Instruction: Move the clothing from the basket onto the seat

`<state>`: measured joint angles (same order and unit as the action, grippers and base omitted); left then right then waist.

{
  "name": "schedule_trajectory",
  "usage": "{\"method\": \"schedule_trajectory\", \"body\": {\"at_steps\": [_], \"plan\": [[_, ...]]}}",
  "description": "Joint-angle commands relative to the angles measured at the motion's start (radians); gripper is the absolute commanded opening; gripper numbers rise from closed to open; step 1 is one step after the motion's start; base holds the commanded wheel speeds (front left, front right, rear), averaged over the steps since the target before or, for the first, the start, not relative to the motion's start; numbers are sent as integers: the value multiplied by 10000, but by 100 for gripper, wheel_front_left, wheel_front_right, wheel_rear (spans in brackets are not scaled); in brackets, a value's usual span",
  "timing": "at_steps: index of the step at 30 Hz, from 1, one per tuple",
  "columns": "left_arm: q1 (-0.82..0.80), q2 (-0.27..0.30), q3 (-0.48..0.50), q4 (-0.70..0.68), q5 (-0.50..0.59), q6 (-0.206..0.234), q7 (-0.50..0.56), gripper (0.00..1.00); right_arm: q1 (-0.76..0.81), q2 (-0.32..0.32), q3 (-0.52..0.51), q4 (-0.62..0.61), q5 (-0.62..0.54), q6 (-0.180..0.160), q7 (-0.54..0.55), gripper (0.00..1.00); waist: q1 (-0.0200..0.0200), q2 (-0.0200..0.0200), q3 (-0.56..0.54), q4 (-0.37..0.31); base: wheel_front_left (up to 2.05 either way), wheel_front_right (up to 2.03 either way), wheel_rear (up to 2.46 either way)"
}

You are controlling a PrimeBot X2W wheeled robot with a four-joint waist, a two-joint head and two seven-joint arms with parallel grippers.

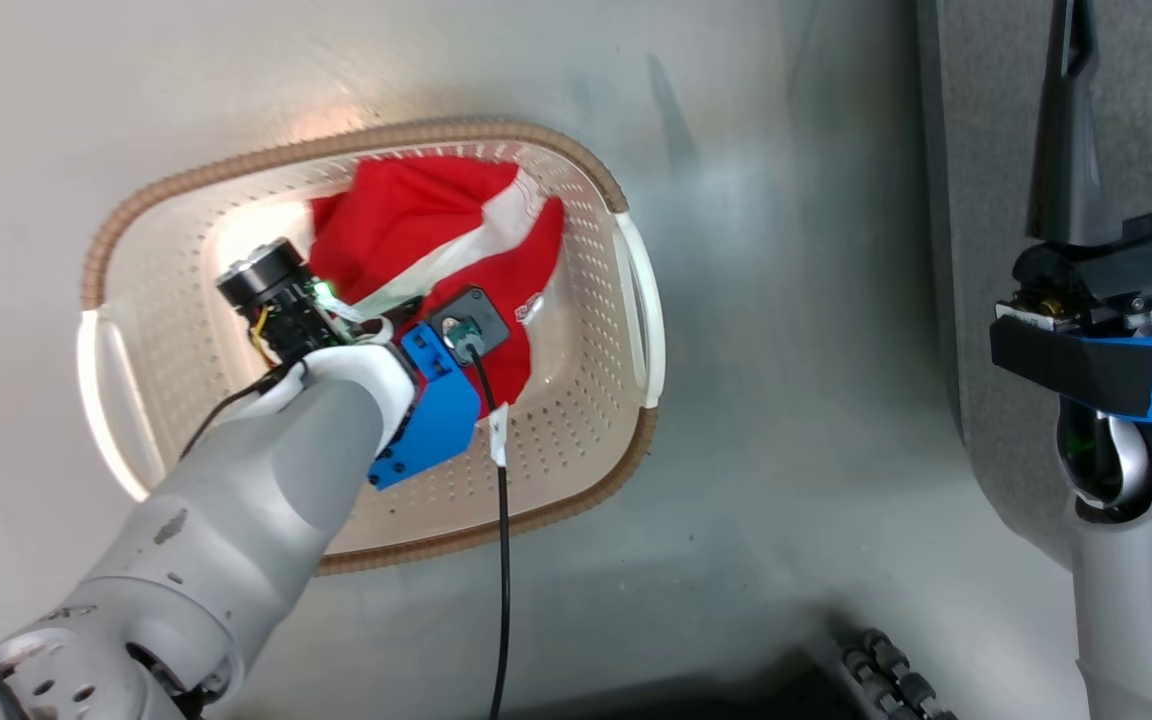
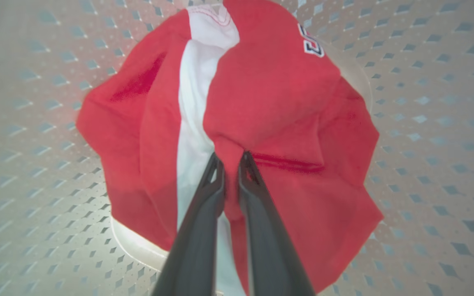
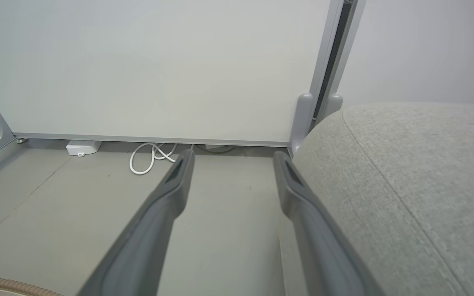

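Note:
The cream basket with a brown rim stands on the floor, left of centre in the head view. Bunched red clothing with a white stripe lies inside it. My left wrist reaches down into the basket and covers its own fingers. In the left wrist view my left gripper is shut on a fold of the red clothing, beside the white stripe; a white mark shows near the top. My right gripper hangs open and holds nothing, just left of the grey seat.
The seat runs down the right side of the head view, with my right gripper over it. A white panel wall, a coiled white cable and a wheeled base border the floor.

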<state>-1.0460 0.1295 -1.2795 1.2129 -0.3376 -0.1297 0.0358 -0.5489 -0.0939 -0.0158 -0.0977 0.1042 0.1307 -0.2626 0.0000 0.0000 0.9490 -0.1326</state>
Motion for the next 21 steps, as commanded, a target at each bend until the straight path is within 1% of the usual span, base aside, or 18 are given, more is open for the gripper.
{"method": "schedule_trajectory", "body": {"at_steps": [1,8,10,14,18,21], "plan": [[112,-83,-40,-75,-34,-7,-252,0,92,-81,-34,56,-54,1,-34,100,0,0,-352,218,0,0,0],[320,-357,-39,-110,-294,-7,-1155,0,315,-245,-82,284,-75,1,-34,100,0,0,-1143,598,0,0,0],[420,-474,-37,-105,-482,-7,-1642,0,461,-306,-94,384,-100,1,-34,100,0,0,-1605,782,0,0,0],[604,-639,-2,-91,-700,-5,-2244,0,718,-413,-167,513,-157,1,-34,100,0,0,-2257,1054,0,0,0],[776,-742,95,-308,-898,4,-2697,0,981,-582,-223,642,-192,1,-36,100,0,0,-2914,1347,0,0,0],[960,-792,242,-603,-1063,116,-2889,0,1165,-645,-215,724,-222,1,-34,100,0,0,-3393,1512,0,0,0]]}}
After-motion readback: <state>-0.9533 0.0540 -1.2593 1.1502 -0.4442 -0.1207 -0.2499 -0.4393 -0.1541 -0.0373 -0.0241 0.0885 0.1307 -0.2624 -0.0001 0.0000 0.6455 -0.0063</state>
